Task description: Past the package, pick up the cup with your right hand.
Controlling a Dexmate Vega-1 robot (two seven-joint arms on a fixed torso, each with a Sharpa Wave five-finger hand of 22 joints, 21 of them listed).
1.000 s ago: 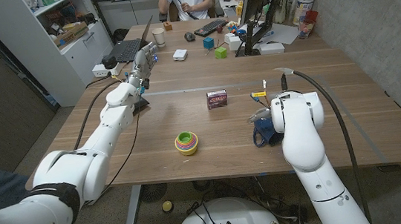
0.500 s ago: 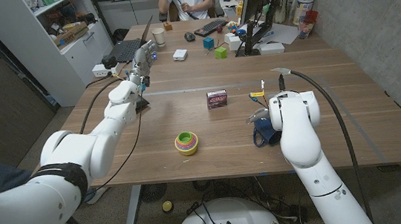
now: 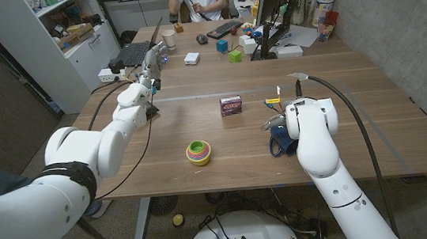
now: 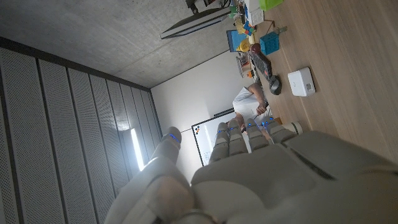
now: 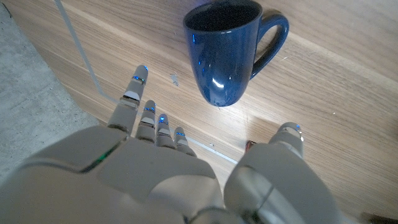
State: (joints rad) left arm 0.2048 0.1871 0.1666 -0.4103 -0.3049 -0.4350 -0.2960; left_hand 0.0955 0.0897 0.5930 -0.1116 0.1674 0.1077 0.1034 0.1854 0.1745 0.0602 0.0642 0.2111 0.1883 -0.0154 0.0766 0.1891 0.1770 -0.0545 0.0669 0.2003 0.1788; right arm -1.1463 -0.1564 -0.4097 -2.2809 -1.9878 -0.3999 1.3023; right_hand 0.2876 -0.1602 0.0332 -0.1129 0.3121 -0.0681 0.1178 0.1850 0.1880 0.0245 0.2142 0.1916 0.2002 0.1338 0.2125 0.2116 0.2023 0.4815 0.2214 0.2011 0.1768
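Right wrist view: glossy dark-blue cup (image 5: 225,51), upright, handle sideways.

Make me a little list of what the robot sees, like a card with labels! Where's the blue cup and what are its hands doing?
cup: blue mug, upright on the wooden table, handle showing
right hand: open, fingers spread, near the mug, not touching
left hand: raised over the far left of the table, holding nothing
package: small dark box mid-table
other: stacked colourful rings near the front edge
picked up yet: no
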